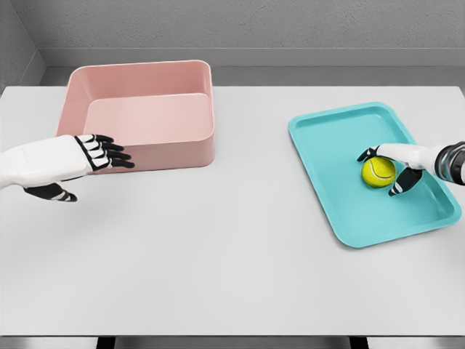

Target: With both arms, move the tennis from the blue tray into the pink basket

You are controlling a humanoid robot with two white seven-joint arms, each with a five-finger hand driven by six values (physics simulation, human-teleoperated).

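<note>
Toward the right edge of the bench (232,276) lies the blue tray (341,211), and the tennis ball (378,171) sits on its floor a little right of the tray's middle, nearer the tray's right rim than its left. The right robot hand (396,169) reaches in from the bench's right edge and brackets the ball: one finger arches over the ball's far side, another comes down at its near right side. The fingers look half curled around the ball, touching it or very nearly so, but the ball appears to rest on the tray, so I judge the grasp as forming, not yet secure.

To do this step well, the fingers should close evenly from opposite sides so the round ball is not squeezed out and sent rolling across the smooth tray. A straight lift should follow only once the hold is firm, high enough to clear the tray rim.

Near the bench's left edge, the left robot hand (102,153) hovers with fingers spread and slack, holding nothing, just in front of the near-left corner of the pink basket (182,156), which stands at the far left of the bench. It seems well placed to receive the ball.
</note>
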